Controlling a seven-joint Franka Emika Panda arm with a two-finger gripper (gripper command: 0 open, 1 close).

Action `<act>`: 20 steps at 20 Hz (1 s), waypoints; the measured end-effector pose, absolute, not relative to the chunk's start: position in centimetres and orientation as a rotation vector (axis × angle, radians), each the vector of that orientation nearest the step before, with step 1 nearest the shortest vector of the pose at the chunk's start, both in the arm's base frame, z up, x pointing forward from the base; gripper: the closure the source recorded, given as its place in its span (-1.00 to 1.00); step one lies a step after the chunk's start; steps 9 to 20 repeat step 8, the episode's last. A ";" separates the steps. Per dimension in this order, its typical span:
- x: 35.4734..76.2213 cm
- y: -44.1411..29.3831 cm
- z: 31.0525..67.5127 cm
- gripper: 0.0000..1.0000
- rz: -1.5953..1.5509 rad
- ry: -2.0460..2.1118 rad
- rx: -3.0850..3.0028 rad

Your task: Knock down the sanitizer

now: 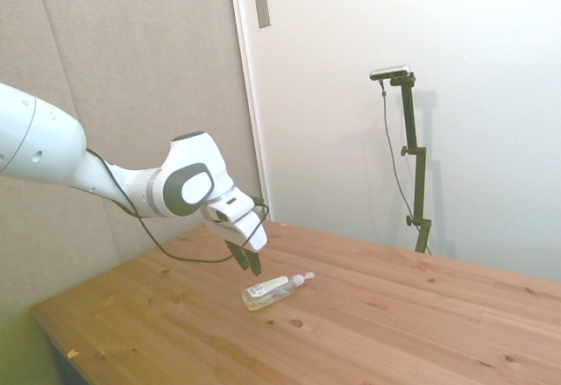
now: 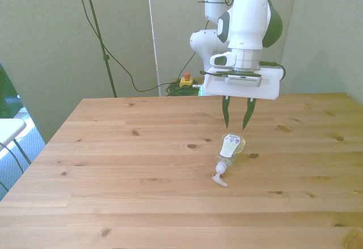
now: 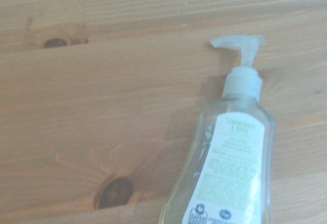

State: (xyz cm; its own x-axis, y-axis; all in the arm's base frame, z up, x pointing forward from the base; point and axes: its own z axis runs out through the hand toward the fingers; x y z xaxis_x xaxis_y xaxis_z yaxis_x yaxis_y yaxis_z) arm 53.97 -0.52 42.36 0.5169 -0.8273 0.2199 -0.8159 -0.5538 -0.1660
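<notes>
The sanitizer (image 2: 231, 150) is seen lying flat on its side on the wooden table (image 2: 113, 164), label upward, so by judgement the knocking down is already done. Its long axis runs from far to near in the front view: the base is at the far end, almost under the fingertips, and the white pump top (image 2: 219, 177) is at the near end, a little toward the front view's left. The gripper (image 2: 237, 125) is held above the table, just over the far end of the bottle, and no contact with it can be seen. The two fingers are spread apart and nothing is held between them. In the wrist view the bottle (image 3: 230, 163) is shown lengthwise with the pump top turned away from the wrist. If any move remains, it is only a withdrawal upward, away from the bottle.
</notes>
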 end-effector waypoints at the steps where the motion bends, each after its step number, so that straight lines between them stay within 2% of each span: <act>1: 53.5 -0.1 42.3 -1.00 -0.423 1.446 -2.711; 8: 50.2 2.5 41.4 -1.00 -0.373 1.332 -2.796; 20: 50.2 2.5 41.4 -1.00 -0.373 1.332 -2.796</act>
